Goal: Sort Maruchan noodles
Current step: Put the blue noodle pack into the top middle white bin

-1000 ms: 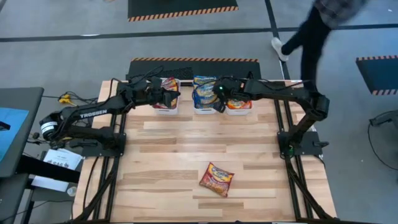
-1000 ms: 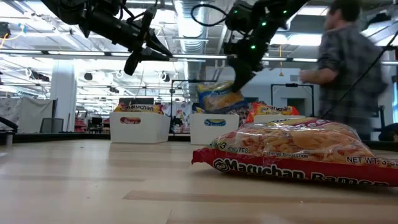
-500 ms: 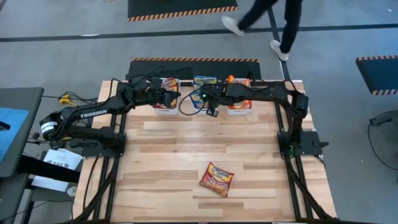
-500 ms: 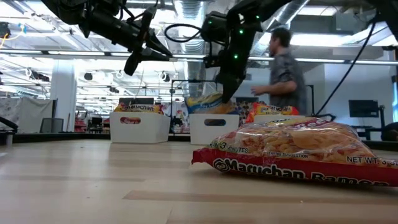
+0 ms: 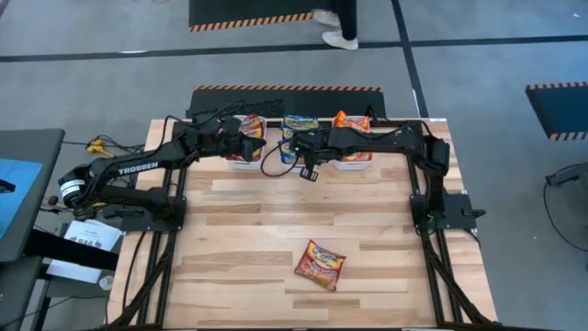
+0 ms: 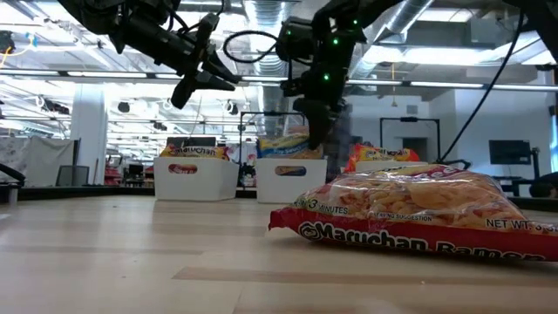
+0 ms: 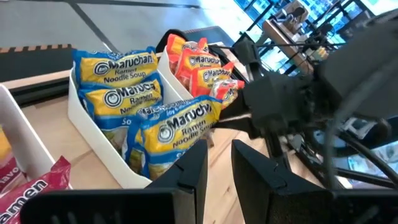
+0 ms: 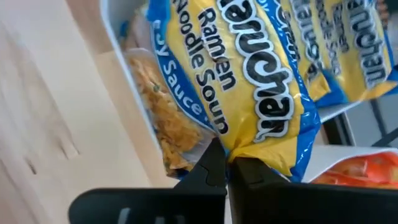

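High view, from the left: the left gripper (image 5: 250,144) hovers over the bin of dark red packets (image 5: 246,152), fingers parted and grasping nothing. Next, the right gripper (image 5: 308,165) hangs at the near rim of the middle bin (image 5: 300,158); its fingers are clenched on the corner of a blue Maruchan packet (image 8: 249,81) half draped over that rim, the packet's length running away from the fingertips into the bin. Well apart, nearer the right arm, a lone red packet (image 5: 320,263) lies on the table (image 5: 239,230).

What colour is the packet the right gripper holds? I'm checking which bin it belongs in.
Blue and yellow packet, pinched by the right gripper; clearest in the right wrist view.
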